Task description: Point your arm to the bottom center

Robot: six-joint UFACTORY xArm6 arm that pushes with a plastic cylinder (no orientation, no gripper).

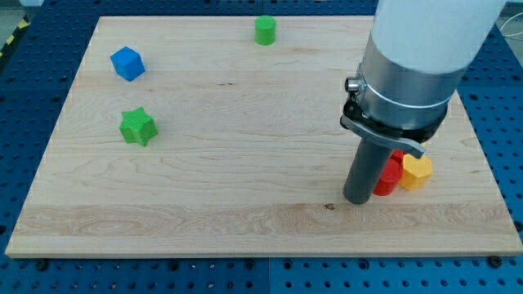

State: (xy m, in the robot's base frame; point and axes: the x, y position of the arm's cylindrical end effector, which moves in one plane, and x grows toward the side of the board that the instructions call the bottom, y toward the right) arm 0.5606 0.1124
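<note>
Two green blocks, star [137,126] and cylinder [265,30]; one blue cube [127,63], two red blocks [389,175], one yellow hexagon [417,172]; my tip [357,199] touches red; no jaws; wooden desk [245,204], blue pegboard [24,122]

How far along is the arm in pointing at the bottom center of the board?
Done: my tip is already low on the wooden board, near the view's bottom edge. In hand: it sits right of center, touching or just left of a red block, with the yellow block beyond. Left: slide toward the view's left to the bottom middle.

upper housing: white rounded cylinder [433,33]
collar: grey metal band with clamp screw [404,94]
rod: straight dark cylinder, my tip [357,200]
</note>
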